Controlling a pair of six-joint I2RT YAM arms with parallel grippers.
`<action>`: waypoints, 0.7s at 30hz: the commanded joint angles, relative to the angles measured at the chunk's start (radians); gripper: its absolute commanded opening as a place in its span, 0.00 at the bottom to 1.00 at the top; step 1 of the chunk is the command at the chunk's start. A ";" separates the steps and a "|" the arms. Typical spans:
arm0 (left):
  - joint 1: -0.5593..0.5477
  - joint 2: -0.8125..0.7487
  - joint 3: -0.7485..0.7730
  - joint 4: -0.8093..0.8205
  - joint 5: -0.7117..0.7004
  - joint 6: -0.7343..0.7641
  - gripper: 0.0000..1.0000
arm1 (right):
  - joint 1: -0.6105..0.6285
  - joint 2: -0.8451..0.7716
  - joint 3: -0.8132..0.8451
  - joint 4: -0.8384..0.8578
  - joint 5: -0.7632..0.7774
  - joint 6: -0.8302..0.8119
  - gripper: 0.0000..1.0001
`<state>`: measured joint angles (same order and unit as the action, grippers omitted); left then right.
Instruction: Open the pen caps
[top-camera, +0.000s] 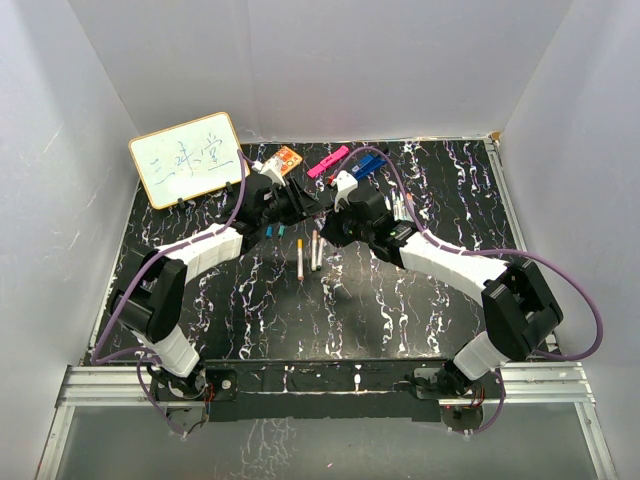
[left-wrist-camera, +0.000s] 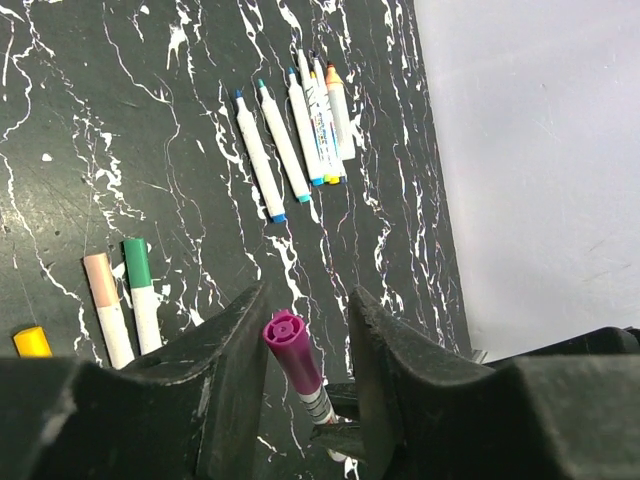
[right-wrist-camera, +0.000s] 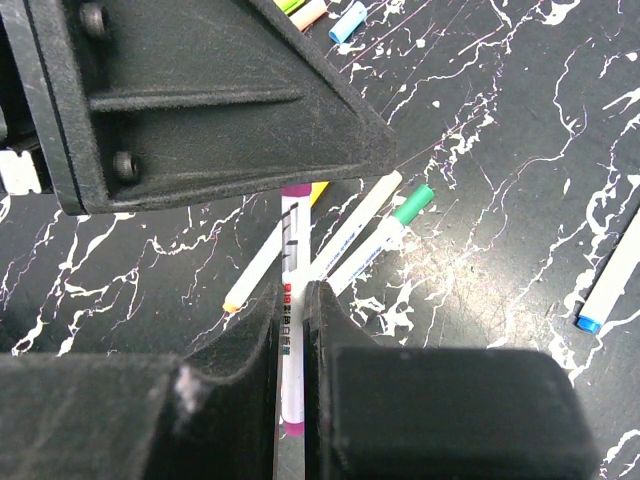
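Black stone-look table top (top-camera: 300, 320), white-veined, boxed in by white walls (top-camera: 330, 70) at the far side, left and right; metal rail (top-camera: 320, 385) along the near edge by the arm bases. Plenty of bare top between the bases and the wrists, with clutter only toward the far edge. Both arms bent inward, wrists meeting over the far middle, very little room between them.

Right gripper (right-wrist-camera: 292, 300) clamped tight on the barrel of a white pen (right-wrist-camera: 291, 250), no gap beside it. At the pen's other end, the purple cap (left-wrist-camera: 288, 345), still seated, between the fingers of the left gripper (left-wrist-camera: 308, 300): jaws narrow but not shut, cap close against one finger, a sliver of table showing beside the other.

Loose on the top near the left wrist: peach cap (left-wrist-camera: 100, 280) and green cap (left-wrist-camera: 136, 262), each on its pen, side by side; yellow cap (left-wrist-camera: 32, 342) just beside them, partly hidden by the finger. Farther off, a row of pens (left-wrist-camera: 295, 130) with bare tips, close to the foot of the wall.

Writing: red characters and black print along the held barrel, too blurred to read. Whiteboard (top-camera: 188, 158) at the far left corner, three blue handwritten characters, possibly Chinese and not legible from above. Pink highlighter (top-camera: 328, 162) and blue tool (top-camera: 368, 163) at the far edge behind the wrists
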<state>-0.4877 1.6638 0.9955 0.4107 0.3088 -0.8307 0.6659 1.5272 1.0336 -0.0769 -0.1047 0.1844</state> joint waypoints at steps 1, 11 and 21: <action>-0.006 -0.011 0.023 0.032 0.021 -0.002 0.31 | 0.003 -0.035 0.011 0.073 -0.010 -0.013 0.00; -0.011 -0.016 0.009 0.041 0.036 -0.009 0.07 | 0.003 -0.037 0.010 0.091 0.000 -0.014 0.00; -0.020 -0.020 0.017 0.029 0.027 -0.011 0.00 | 0.004 -0.019 0.028 0.086 0.013 -0.006 0.52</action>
<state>-0.4961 1.6638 0.9955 0.4297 0.3225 -0.8486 0.6659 1.5272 1.0328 -0.0635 -0.1017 0.1844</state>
